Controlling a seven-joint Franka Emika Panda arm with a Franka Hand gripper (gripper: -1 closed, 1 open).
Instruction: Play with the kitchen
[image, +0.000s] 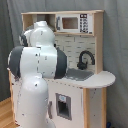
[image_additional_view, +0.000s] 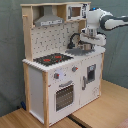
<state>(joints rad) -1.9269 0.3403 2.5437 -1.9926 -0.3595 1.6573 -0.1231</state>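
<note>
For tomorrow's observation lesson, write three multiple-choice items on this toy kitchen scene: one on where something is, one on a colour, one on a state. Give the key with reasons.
1. In the second exterior view, where is the gripper?
A. over the sink
B. over the stovetop
C. at the oven door

2. What colour are the rings on the stovetop?
A. blue
B. red
C. green

3. How is the oven door?
A. hanging wide open
B. taken off
C. closed

Key:
1. A: the arm's end hangs above the grey sink, beside the black faucet, on the second exterior view's right of the kitchen.
2. B: red rings show on the black top.
3. C: the door sits flush with the white front.
</note>
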